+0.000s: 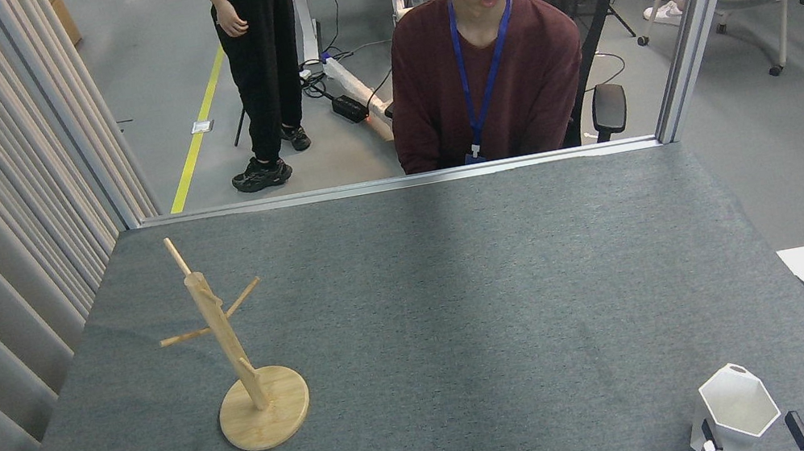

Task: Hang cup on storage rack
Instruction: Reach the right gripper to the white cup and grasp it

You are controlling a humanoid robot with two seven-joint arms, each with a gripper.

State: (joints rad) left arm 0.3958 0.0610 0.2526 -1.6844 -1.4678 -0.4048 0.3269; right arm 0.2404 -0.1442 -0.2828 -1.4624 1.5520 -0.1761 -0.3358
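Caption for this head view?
Right gripper straddles the white cup at the table's near right; the rack stands empty at left.

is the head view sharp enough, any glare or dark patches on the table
Head view: sharp and evenly lit, no glare on the matte grey table; a soft darker band runs down its middle; the storage rack and white cup are crisp with faint shadows; the right end effector is cropped at the bottom edge.
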